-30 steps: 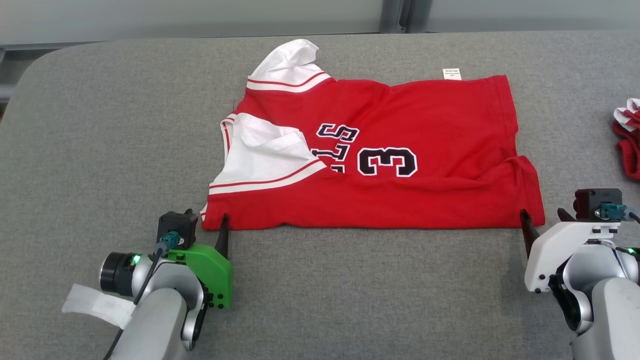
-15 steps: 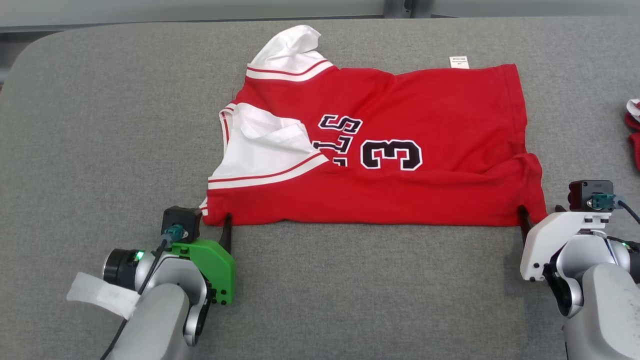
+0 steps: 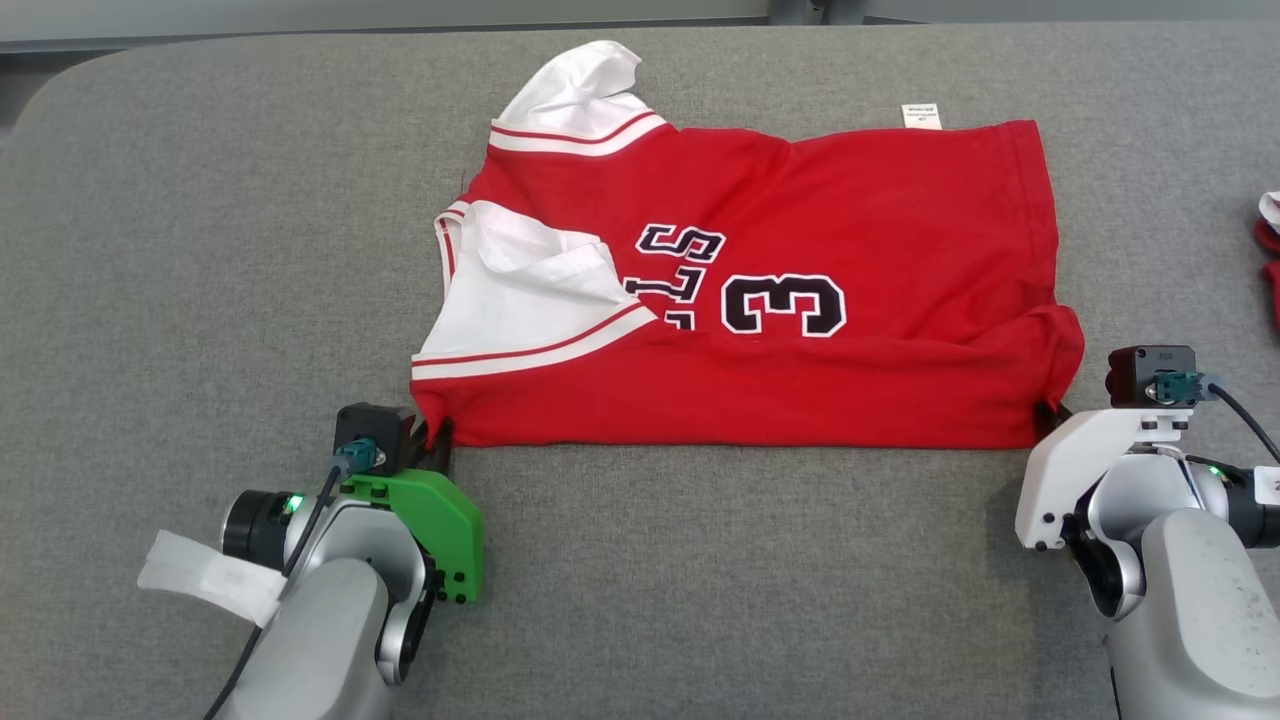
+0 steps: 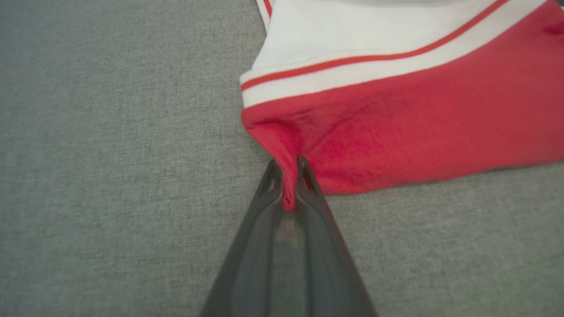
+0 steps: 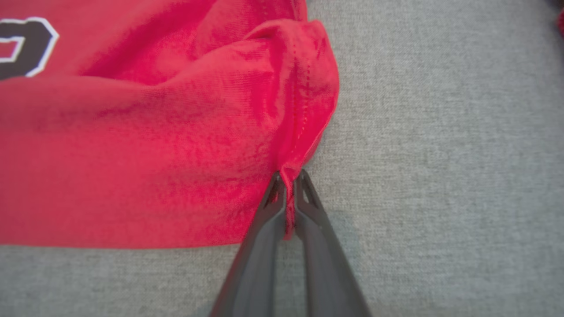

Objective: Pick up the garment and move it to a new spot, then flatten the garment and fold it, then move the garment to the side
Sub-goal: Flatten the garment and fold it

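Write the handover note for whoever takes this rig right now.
Left gripper: shut on the near left corner of the jersey.
Right gripper: shut on the near right corner.
Jersey: lies mostly flat on the grey table, number up, one white sleeve turned over the front, some wrinkles by the right corner.
Done: both near corners pinched, cloth not yet lifted.
Left: probably bring the near edge over to fold, then move the jersey aside. A second red and white cloth lies at the table's right edge.

Garment (image 3: 800, 360) ctr on table (image 3: 200, 250)
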